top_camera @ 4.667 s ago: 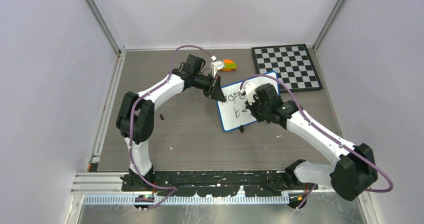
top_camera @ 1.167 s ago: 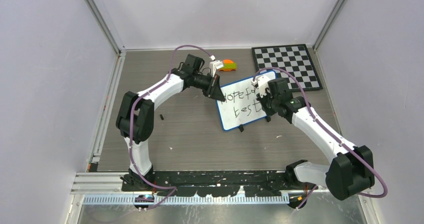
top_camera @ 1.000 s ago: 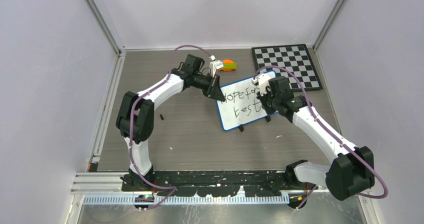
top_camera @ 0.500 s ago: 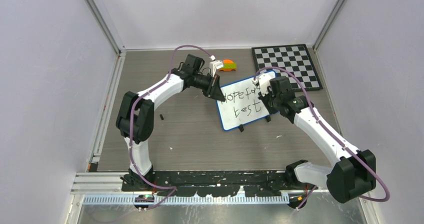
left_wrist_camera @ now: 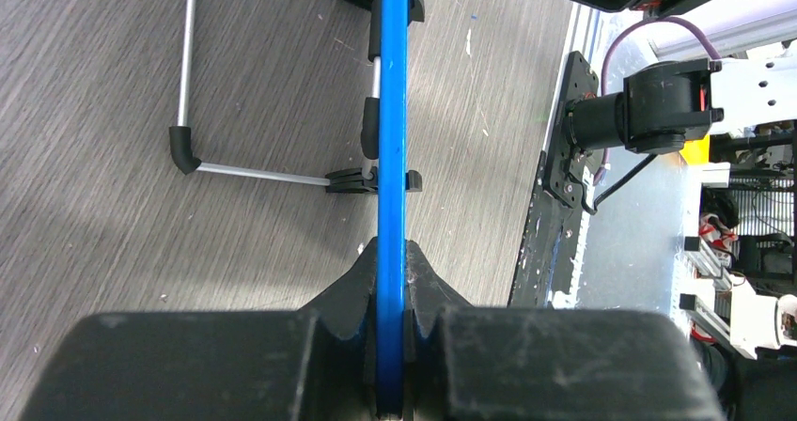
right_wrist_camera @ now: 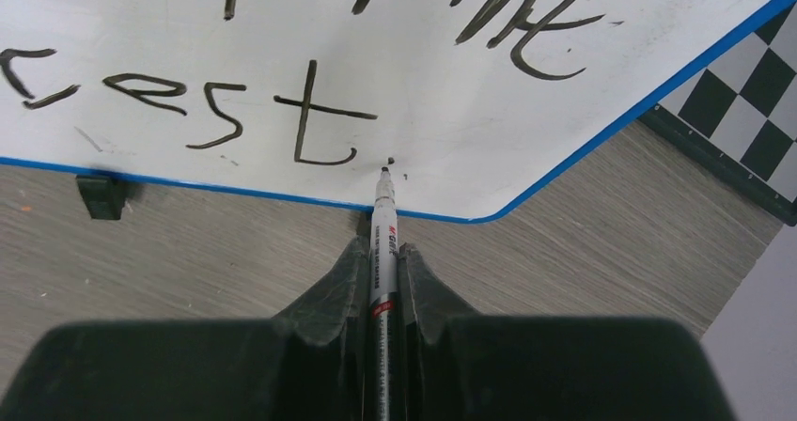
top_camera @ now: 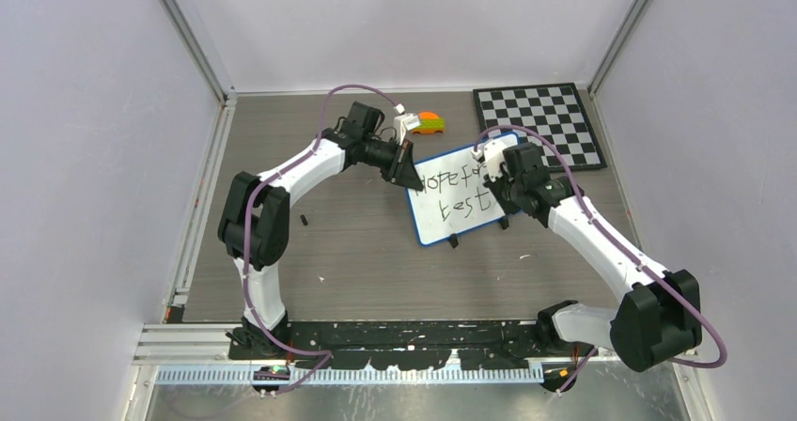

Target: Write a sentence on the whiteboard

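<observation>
The whiteboard [top_camera: 442,222] sits on the grey wood-grain table [top_camera: 357,261], right of centre and toward the far side. It is turned at an angle, so its far right corner is just beside the near left corner of the checkered board [top_camera: 539,125]. It is a small white rectangle with a blue rim, rounded corners and small black feet [right_wrist_camera: 101,195] along its near edge.

Two lines of black handwriting run across it. From above, the upper line begins "Hope" and the lower one reads "best". In the right wrist view, the "est" of the lower line is plain on the whiteboard [right_wrist_camera: 489,101], while the upper line is cut off by the frame.

The left gripper [top_camera: 406,172] is clamped on the board's far left edge. In its wrist view, the fingers of the left gripper [left_wrist_camera: 390,252] are pressed on both sides of the blue rim [left_wrist_camera: 392,111], which is seen edge-on. A thin wire stand [left_wrist_camera: 188,73] with black end caps lies on the table at one side of the rim.

The right gripper [top_camera: 495,179] is over the board's right part. Its fingers are closed on a slim marker [right_wrist_camera: 383,205] that points far along the right gripper [right_wrist_camera: 381,252]. The tip meets the white surface just right of the final "t", at a small black dot.

An orange and green toy [top_camera: 429,121] lies far of the board. A small black piece [top_camera: 304,220] lies well apart to the left.
</observation>
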`<state>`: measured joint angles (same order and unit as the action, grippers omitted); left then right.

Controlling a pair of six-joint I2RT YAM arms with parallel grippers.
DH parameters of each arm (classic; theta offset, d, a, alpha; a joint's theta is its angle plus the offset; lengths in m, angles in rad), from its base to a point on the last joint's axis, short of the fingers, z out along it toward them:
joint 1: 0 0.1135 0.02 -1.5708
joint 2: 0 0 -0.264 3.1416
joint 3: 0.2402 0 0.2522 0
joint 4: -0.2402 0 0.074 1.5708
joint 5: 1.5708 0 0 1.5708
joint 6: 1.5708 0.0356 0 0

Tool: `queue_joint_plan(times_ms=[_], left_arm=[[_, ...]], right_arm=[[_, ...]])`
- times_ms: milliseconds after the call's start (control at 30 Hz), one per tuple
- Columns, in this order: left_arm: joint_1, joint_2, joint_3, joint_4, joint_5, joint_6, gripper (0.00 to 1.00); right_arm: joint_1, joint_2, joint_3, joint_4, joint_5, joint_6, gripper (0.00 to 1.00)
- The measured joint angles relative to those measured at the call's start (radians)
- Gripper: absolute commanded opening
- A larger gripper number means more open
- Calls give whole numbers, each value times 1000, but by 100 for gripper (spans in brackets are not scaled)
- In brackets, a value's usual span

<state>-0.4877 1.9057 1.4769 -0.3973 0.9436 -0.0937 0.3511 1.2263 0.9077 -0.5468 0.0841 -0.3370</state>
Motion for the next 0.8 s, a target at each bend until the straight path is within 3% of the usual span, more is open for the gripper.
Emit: queue_joint_plan(times_ms=[100, 333, 533, 800], left_arm=[[0, 0, 1, -1, 0, -2, 27], [1, 0, 55, -50, -4, -2, 58], [42, -21, 195, -156, -15, 22, 72], [259, -207, 293, -484, -185, 264, 73]], right_arm=[[0, -3, 37, -60, -45, 6, 0], [1, -52, 202, -187, -218, 41, 0], [2, -59, 307, -258, -299, 81, 0], [2, -46, 414, -307, -418, 135, 0]])
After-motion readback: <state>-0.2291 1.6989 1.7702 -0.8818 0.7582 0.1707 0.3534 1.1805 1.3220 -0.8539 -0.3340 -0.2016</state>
